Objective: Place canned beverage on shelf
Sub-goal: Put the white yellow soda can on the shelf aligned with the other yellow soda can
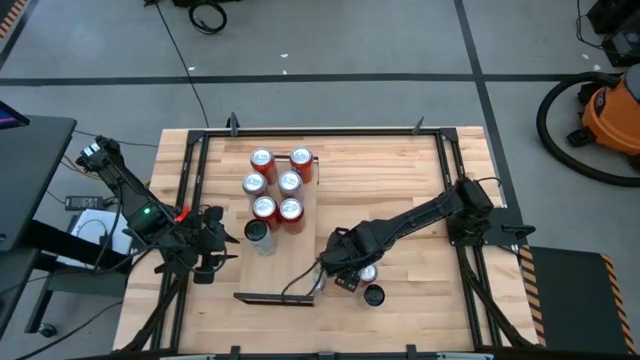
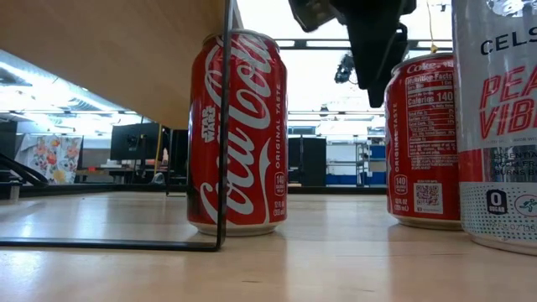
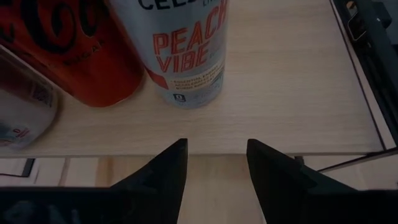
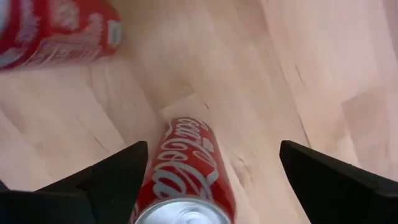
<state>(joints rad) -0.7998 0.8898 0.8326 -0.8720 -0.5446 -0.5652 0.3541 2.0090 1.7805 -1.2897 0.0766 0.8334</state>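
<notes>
The right claw (image 4: 205,180) hangs spread wide over a red Coca-Cola can (image 4: 186,174) standing on the butcher-block desk (image 1: 400,180), near the pale plywood shelf (image 1: 300,200). Centre both fingers round the can before closing — a second can stands just beside it. The left claw (image 3: 214,165) waits parted beside the shelf — seven cans crowd its top.

Coca-Cola can (image 2: 237,134): glossy printed metal, bare silver top. Celsius can (image 3: 186,50): satin white metal w/ print. Shelf (image 2: 109,50): pale matt plywood on thin black wire frame. Tabletop (image 1: 400,170): smooth butcher-block wood, low sheen. Right gripper (image 4: 208,180) fingers: matt black plastic.
</notes>
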